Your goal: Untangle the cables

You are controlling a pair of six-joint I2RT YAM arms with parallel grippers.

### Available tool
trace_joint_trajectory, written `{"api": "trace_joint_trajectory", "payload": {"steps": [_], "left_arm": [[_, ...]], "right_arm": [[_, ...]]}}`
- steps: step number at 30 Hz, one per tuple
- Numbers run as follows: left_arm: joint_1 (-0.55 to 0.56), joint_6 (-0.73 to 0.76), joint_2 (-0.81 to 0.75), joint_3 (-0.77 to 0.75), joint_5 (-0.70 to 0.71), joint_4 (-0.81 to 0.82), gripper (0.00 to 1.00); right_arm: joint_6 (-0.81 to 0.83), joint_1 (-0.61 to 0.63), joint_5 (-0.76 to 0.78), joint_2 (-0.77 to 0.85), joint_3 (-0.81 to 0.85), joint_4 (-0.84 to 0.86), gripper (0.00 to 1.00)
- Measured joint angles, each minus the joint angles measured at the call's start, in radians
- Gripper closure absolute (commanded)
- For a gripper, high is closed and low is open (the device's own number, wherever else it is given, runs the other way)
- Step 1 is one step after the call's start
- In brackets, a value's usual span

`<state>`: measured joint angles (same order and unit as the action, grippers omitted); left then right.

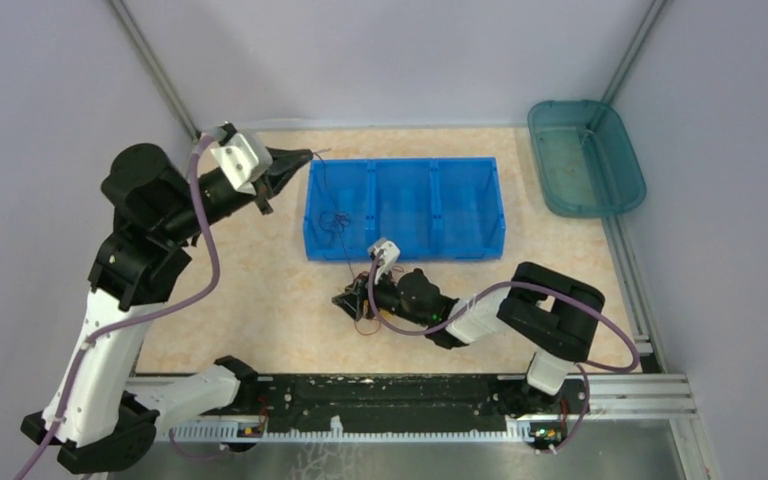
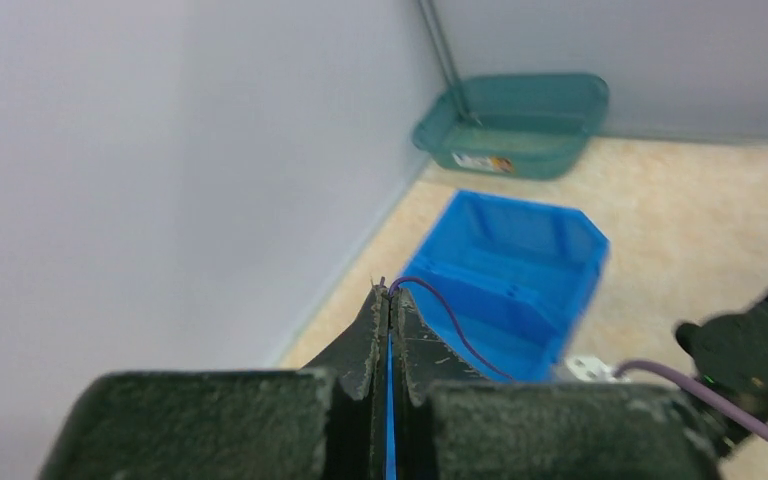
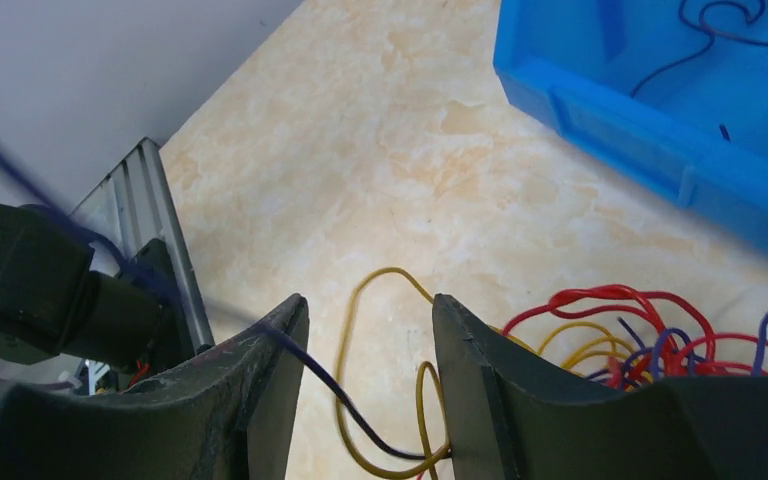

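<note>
The left tool (image 2: pixel 388 298) is pinching a dark cable (image 2: pixel 452 318). The right tool (image 3: pixel 365 340), spread, is straddling the yellow cable (image 3: pixel 392 271), nearer the tangle (image 3: pixel 620 328).

Top view, for your orientation. Divided bin (image 1: pixel 430 245): frame centre, on table (image 1: pixel 250 300). Tub (image 1: pixel 580 165): upper right, well apart from bin. Single cable (image 1: pixel 336 222): lies in bin's leftmost compartment and runs up to left gripper (image 1: pixel 305 157), which you find upper left, beside bin's rear left corner. Cable tangle (image 1: pixel 363 322): on table just below bin's left end, at right gripper (image 1: pixel 348 300).
</note>
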<state>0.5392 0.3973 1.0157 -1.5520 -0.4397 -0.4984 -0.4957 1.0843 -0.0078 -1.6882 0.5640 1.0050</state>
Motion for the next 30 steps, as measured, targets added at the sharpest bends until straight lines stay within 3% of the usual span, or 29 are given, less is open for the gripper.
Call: {"api": "trace_joint_trajectory", "payload": {"steps": [18,30], "left_arm": [[0.003,0.204,0.031,-0.189,0.203,0.378,1.0],[0.002,0.348,0.107,-0.343,0.25,0.607,1.0]], "right_arm": [[-0.044,0.007,0.039,0.039,-0.127,0.027,0.46],[-0.059,0.007,0.051,0.051,-0.166,0.027,0.44]]}}
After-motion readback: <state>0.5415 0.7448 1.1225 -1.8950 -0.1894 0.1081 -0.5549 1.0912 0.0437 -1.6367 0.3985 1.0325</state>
